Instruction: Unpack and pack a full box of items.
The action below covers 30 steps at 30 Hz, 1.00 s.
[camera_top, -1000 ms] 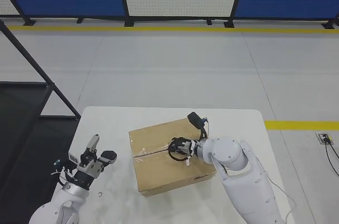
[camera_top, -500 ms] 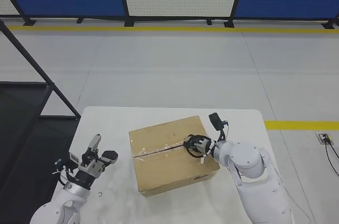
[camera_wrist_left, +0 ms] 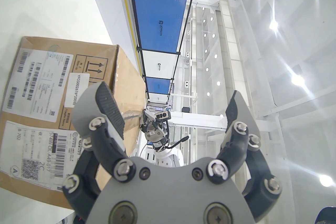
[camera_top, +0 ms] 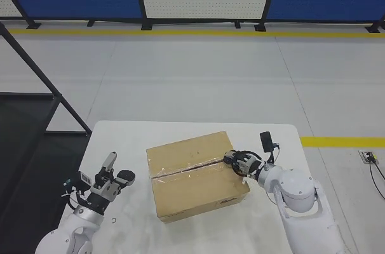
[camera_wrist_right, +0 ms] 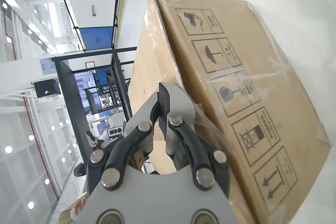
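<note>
A brown cardboard box (camera_top: pixel 189 190) stands in the middle of the white table (camera_top: pixel 126 136), with clear tape along the seam (camera_top: pixel 186 168) of its top flaps. My right gripper (camera_top: pixel 234 159) is shut at the seam's right end, on the box's top right edge. In the right wrist view its closed fingertips (camera_wrist_right: pixel 168 101) are at the middle of the box's (camera_wrist_right: pixel 236 72) taped top edge. My left gripper (camera_top: pixel 113 173) stands open over the table's left front, apart from the box. The left wrist view shows the labelled side of the box (camera_wrist_left: pixel 39 104) beyond my left gripper (camera_wrist_left: pixel 173 109).
A black metal frame (camera_top: pixel 33 108) stands off the table's left side. Bare table shows left of the box, behind it and along the front edge. The floor beyond has yellow lines.
My right gripper has slid along the taped seam from the middle of the box top to its right edge. The left arm has hardly moved.
</note>
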Motion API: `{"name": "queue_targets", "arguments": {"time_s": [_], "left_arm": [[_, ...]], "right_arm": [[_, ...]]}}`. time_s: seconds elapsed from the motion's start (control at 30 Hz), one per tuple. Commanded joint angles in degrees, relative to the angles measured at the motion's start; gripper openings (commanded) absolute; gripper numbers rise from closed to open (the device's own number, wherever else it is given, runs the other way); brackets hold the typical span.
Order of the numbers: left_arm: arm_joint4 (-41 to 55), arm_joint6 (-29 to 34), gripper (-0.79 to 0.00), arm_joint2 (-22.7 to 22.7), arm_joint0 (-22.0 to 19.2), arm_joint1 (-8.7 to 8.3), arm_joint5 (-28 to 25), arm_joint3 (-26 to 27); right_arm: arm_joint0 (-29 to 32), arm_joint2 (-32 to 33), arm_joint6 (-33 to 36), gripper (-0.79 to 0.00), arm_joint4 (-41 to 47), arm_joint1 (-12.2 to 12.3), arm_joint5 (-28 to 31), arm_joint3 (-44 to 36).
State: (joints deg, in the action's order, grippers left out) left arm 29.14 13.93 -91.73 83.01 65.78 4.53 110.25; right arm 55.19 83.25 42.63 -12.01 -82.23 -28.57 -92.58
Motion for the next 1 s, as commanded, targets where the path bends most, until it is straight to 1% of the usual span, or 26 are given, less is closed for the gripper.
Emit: {"name": "queue_targets", "arguments": {"time_s": [0.0,0.23,0.63,0.87,0.97], "left_arm": [[-0.1,0.1,0.000,0.0,0.0,0.03,0.1,0.0],[-0.5,0.3,0.000,0.2,-0.3,0.14,0.4,0.0],[-1.0,0.3,0.000,0.5,-0.9,0.35,0.9,-0.2],[-1.2,0.3,0.000,0.7,-1.1,0.48,1.1,-0.3],[-1.2,0.1,0.000,0.7,-1.1,0.54,1.1,-0.4]], "right_arm": [[0.7,1.1,-1.3,-0.785,1.9,0.1,0.5,-0.1],[3.2,3.4,-6.1,-0.785,7.0,0.2,1.6,-0.5],[4.7,4.9,-9.1,-0.785,10.4,1.0,2.8,0.8],[4.7,4.4,-9.6,-0.785,11.0,1.4,3.2,1.7],[4.3,3.9,-8.7,-0.785,10.7,1.6,3.1,2.3]]}}
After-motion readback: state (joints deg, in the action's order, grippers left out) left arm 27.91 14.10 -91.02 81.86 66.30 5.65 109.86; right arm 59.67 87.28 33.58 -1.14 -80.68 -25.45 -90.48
